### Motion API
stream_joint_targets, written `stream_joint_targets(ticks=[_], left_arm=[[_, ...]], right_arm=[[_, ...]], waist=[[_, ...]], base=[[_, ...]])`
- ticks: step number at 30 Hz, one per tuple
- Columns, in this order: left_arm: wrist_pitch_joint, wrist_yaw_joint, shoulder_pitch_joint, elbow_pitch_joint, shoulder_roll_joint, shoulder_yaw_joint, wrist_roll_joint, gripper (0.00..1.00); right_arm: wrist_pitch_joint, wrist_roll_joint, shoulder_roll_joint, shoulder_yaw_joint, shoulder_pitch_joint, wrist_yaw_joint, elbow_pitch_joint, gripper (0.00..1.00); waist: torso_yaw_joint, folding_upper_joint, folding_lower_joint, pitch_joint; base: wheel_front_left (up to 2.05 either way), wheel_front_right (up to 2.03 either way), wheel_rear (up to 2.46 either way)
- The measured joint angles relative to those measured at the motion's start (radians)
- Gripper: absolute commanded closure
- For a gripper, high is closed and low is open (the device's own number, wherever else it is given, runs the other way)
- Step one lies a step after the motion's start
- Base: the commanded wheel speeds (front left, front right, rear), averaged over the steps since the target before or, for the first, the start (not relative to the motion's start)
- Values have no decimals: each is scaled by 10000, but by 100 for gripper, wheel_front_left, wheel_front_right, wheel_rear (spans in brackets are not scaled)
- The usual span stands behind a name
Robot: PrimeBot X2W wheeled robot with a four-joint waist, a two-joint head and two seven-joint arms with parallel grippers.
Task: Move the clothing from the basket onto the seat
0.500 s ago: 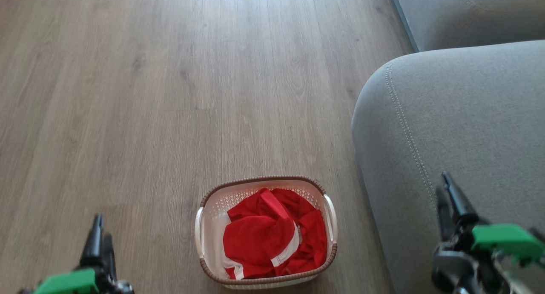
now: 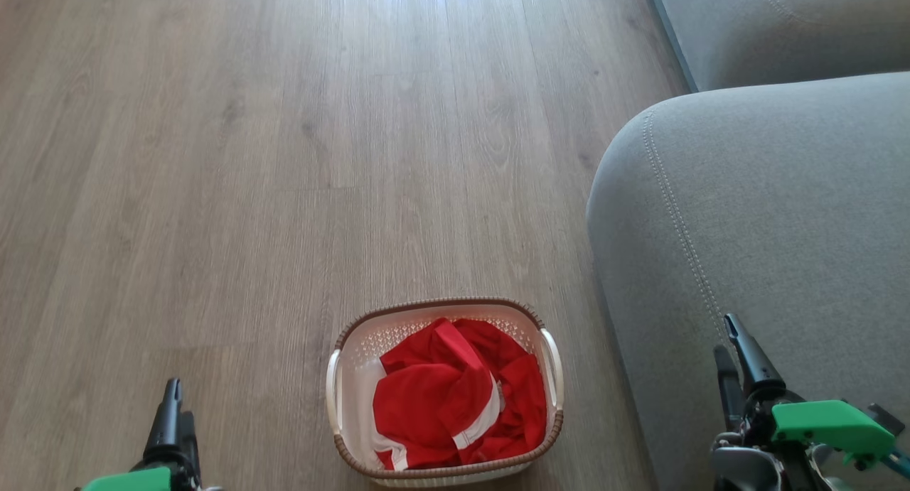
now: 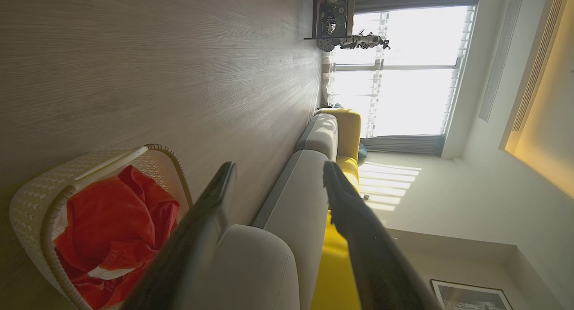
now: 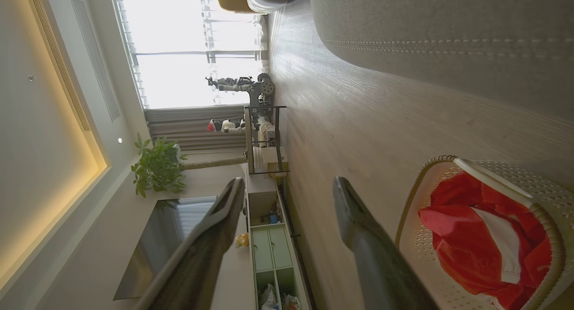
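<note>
Nothing has crossed over yet: the red shiny clothing with white trim (image 2: 455, 398) lies heaped in the cream perforated plastic basket (image 2: 346, 349), which sits between the left gripper (image 2: 175, 404) and the right gripper (image 2: 726, 339). Both pairs of fingers are spread and empty. The big grey fabric seat (image 2: 768, 214), just beyond the right fingers, shows no red.

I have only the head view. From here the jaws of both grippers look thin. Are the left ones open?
Observer: Yes, the left wrist view shows the left gripper with jaws wide apart, nothing between them.
Operator: And the right ones?
Observer: The right gripper is open too; the basket with the clothing lies to one side, not between the jaws.
Operator: What lies further along?
Observer: Beyond the grey seat a yellow cushion stands toward a bright window.
</note>
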Motion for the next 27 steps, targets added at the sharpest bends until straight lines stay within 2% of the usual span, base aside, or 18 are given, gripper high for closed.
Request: stream_joint_targets(ticks=[12, 27], left_arm=[[-357, 169, 19, -431, 0, -174, 848, 0], [-750, 447, 44, -901, 4, -543, 2669, 0]], right_arm=[[0, -1475, 219, -541, 5, 0, -267, 0], [-2, -3850, 523, -951, 26, 0, -731, 0]], waist=[[19, 0, 0, -85], [57, 0, 0, -170]], base=[[0, 0, 0], [0, 0, 0]])
